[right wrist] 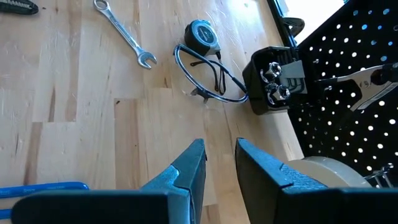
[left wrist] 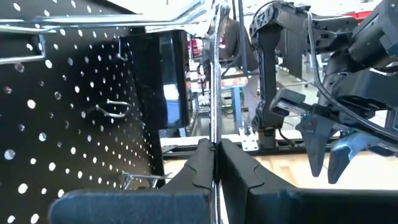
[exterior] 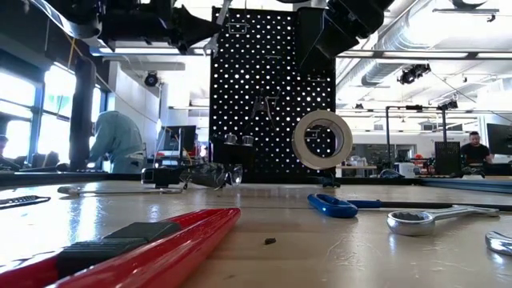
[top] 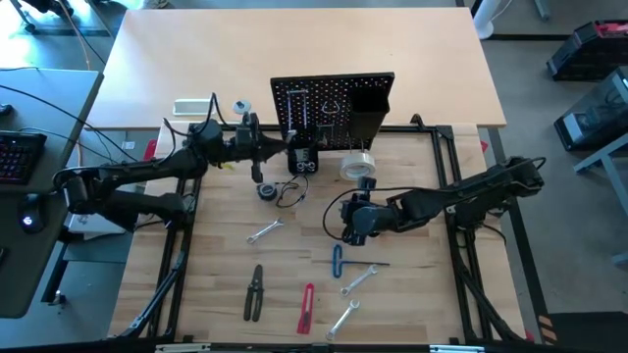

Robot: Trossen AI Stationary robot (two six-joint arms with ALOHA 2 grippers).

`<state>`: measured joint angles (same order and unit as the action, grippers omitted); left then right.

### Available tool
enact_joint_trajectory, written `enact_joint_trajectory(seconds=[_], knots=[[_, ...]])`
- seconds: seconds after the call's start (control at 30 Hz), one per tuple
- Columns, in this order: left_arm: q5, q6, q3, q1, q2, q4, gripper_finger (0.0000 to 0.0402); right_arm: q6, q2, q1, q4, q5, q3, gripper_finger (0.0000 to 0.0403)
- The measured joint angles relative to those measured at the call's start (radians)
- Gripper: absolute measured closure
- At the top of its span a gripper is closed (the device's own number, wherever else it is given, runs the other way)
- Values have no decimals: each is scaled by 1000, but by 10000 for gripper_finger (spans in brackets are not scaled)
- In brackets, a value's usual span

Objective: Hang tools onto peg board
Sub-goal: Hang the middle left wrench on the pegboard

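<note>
The black peg board [top: 334,98] stands upright at the table's far middle, with hooks and a black bin [top: 305,163] of sockets at its foot. My left gripper [top: 287,147] reaches to the board's face from the left, shut on a silver wrench [left wrist: 215,74]. My right gripper [top: 348,224] hovers open over the table's middle, above the blue-handled tool [top: 339,260] and touching nothing. The pale tape roll [top: 359,165] hangs from a hook on the board. Other silver wrenches [top: 265,231] [top: 358,281], black-handled pliers [top: 255,291] and a red-handled cutter [top: 307,307] lie flat. My left gripper pinches the silver wrench by its shank [left wrist: 215,140] between its two fingers, coming level from the table's left. The wrench is lifted clear of the table and reaches on past the fingertips along the board's face, its far end [left wrist: 216,15] up among the hooks. Whether it touches a hook I cannot tell.
A tape measure [top: 267,190] and safety glasses [top: 290,192] lie just in front of the bin. A third wrench [top: 343,319] lies near the front edge. The black table frame [top: 446,167] runs along both sides. Bare wood shows on the table's left part.
</note>
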<state>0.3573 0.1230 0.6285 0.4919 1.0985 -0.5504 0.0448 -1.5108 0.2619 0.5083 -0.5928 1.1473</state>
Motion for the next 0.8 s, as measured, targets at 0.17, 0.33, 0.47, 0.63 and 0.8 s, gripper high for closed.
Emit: enact_joint_trajectory(seconds=[0.17,0.33,0.47,0.63,0.8], knots=[[0,0,0,0,-1,-32,401,0,0,0,0,0,0,320],[-2,1,0,2,0,-31,401,0,0,0,0,0,0,320],[-4,-13,0,28,2,-30,401,0,0,0,0,0,0,320],[-5,-18,0,60,2,-31,400,0,0,0,0,0,0,320],[2,-18,0,88,2,-31,401,-1,0,0,-2,-1,0,320]])
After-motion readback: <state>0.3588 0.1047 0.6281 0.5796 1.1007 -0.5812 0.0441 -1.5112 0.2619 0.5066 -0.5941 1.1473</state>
